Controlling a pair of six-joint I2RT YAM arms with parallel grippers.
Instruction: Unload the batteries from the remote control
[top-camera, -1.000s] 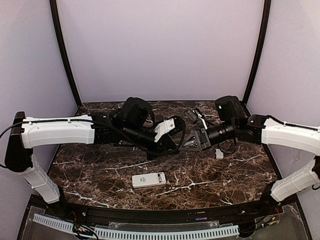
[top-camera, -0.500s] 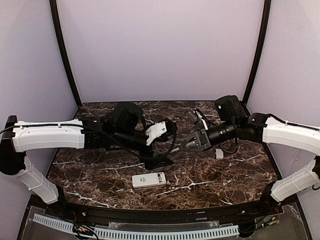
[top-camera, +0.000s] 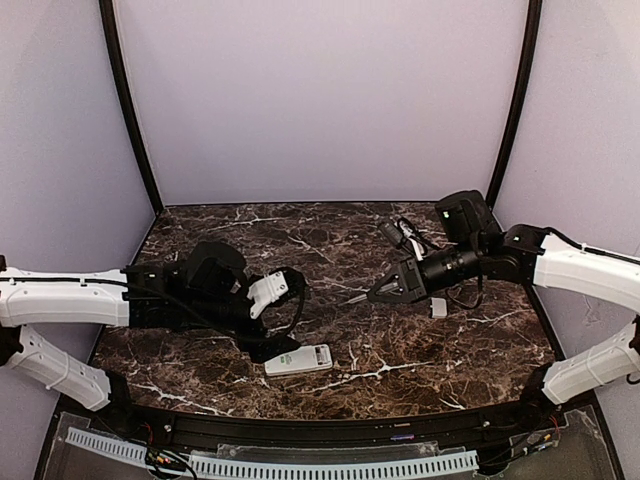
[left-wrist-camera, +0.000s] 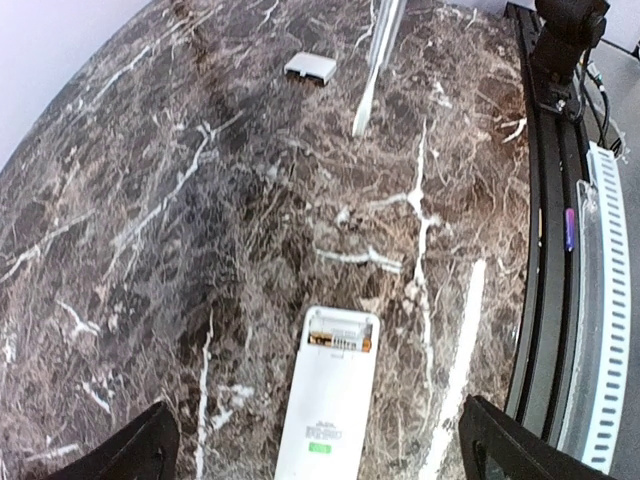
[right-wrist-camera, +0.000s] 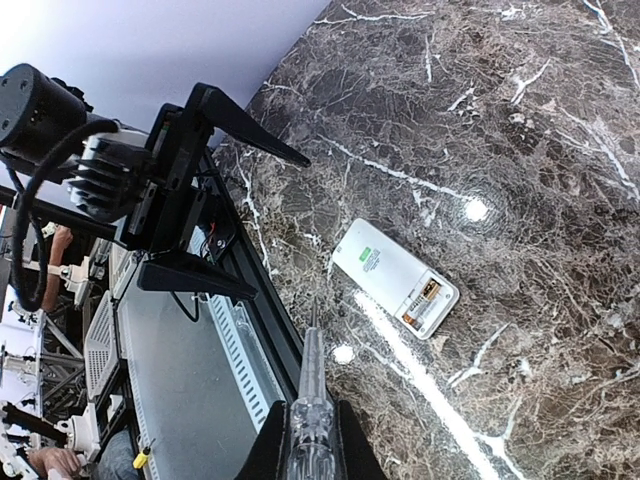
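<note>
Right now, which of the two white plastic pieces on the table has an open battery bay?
The long remote control, its bay exposed at one end. The small squarish piece shows no bay.

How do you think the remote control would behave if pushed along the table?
The remote control lies flat, a slim bar, so it would probably slide, not roll or tip. The glossy marble table suggests it may skid or spin. Its plastic shell likely won't flex.
</note>
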